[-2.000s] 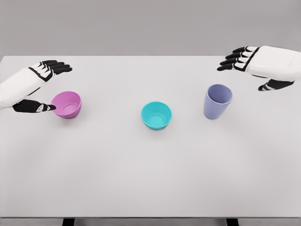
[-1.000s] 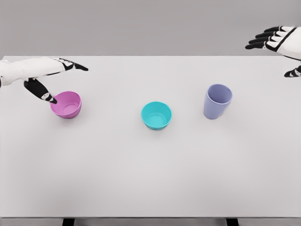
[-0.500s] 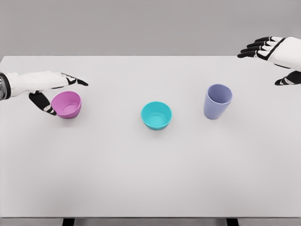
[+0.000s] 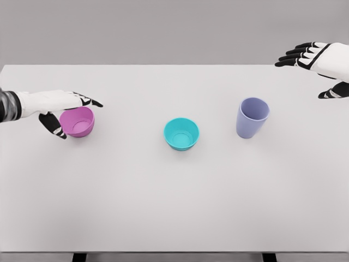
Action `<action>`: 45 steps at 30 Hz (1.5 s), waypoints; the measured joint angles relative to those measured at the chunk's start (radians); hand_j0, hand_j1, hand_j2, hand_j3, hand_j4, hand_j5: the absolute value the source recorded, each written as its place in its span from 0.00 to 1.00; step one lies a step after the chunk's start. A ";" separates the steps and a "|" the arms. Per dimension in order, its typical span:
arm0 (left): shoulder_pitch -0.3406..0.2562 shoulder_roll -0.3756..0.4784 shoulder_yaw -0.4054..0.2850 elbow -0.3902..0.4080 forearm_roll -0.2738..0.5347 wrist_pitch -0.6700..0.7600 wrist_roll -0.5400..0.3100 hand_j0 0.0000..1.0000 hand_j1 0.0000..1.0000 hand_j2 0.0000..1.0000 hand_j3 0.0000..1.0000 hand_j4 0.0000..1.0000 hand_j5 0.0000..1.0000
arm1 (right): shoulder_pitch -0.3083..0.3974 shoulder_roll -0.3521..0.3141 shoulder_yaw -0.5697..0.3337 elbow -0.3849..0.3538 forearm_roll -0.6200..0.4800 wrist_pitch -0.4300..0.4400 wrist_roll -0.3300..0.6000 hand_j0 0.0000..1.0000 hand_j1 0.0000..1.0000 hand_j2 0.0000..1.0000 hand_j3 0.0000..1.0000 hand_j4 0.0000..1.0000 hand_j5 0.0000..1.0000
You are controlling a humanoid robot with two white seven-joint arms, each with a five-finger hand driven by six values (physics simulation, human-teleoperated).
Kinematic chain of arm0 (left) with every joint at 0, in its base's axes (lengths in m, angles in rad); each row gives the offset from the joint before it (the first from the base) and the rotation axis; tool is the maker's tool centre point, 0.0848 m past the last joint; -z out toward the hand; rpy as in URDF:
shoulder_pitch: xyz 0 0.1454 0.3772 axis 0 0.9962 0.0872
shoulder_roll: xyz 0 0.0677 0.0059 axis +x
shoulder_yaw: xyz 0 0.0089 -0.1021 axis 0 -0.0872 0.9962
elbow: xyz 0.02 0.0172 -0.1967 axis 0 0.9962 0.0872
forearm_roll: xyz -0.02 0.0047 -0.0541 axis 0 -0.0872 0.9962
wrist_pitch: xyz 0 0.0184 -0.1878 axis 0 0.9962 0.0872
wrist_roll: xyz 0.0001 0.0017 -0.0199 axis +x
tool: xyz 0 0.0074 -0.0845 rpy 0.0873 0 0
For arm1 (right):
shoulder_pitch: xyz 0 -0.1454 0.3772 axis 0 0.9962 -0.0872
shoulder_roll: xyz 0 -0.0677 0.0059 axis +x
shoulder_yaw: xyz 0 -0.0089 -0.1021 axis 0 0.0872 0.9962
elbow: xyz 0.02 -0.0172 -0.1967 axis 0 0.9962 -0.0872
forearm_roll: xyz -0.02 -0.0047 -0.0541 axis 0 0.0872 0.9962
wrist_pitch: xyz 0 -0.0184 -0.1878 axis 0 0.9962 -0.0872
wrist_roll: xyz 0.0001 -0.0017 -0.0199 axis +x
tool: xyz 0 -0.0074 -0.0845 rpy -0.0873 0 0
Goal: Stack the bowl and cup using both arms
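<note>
The teal bowl (image 4: 181, 133) sits upright near the middle of the white surface (image 4: 174, 207). Left of it stands the pink bowl (image 4: 77, 120), with the left hand (image 4: 61, 109) spread open around its far-left rim, thumb beside its wall, not yet gripping. Right of the teal bowl stands the lavender cup (image 4: 252, 117), upright. The right hand (image 4: 316, 63) hovers open, well beyond the cup.
</note>
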 measured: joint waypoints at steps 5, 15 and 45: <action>0.000 -0.008 -0.011 0.007 -0.007 0.001 0.000 1.00 1.00 1.00 1.00 1.00 1.00 | 0.002 0.009 0.000 0.001 0.000 0.000 0.000 1.00 1.00 1.00 1.00 1.00 1.00; 0.000 -0.029 -0.014 0.039 -0.039 -0.001 0.000 1.00 1.00 1.00 1.00 1.00 1.00 | 0.002 0.014 0.000 0.004 0.000 0.000 0.000 1.00 1.00 1.00 1.00 1.00 1.00; 0.003 -0.066 -0.013 0.082 -0.110 -0.011 0.000 1.00 1.00 1.00 1.00 1.00 1.00 | -0.014 0.011 0.021 0.026 0.003 0.000 0.000 1.00 1.00 1.00 1.00 1.00 1.00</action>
